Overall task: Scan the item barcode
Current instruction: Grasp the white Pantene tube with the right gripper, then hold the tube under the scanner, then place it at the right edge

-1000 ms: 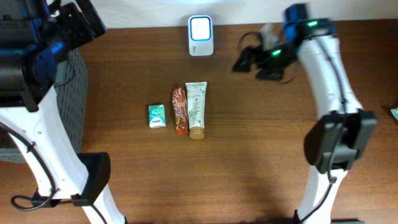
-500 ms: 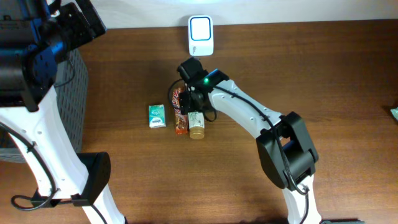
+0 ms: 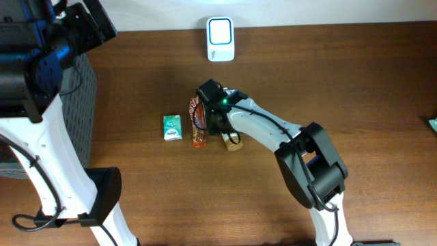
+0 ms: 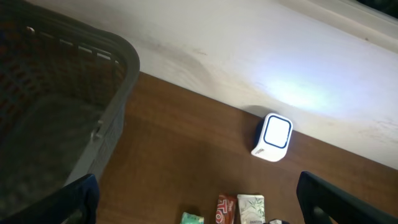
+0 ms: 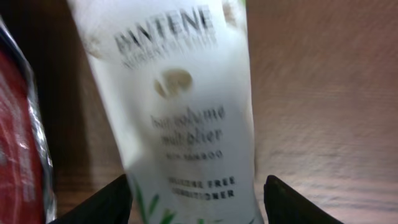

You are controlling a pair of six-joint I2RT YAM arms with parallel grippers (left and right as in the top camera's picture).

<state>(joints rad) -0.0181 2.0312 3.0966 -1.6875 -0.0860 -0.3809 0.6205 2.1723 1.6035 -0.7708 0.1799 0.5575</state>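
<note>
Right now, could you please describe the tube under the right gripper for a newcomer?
From the white scanner at the far edge of the table, come forward to the row of three items. The tube is rightmost: white, printed PANTENE, gold-capped, unlike the red wrapper and green box.

Overhead, your right gripper (image 3: 213,113) covers the white tube (image 3: 233,142) down to its gold cap end; at the right wrist that tube is blurred, small print unreadable, both ends cropped, and you cannot tell whether the fingers (image 5: 93,202) touch it. At the left wrist, your left gripper (image 4: 199,180) shows only as two dark stubs in the bottom corners, the bottom edge crops the green pack (image 4: 192,218), and the grey basket (image 4: 118,99) runs off the left side.
</note>
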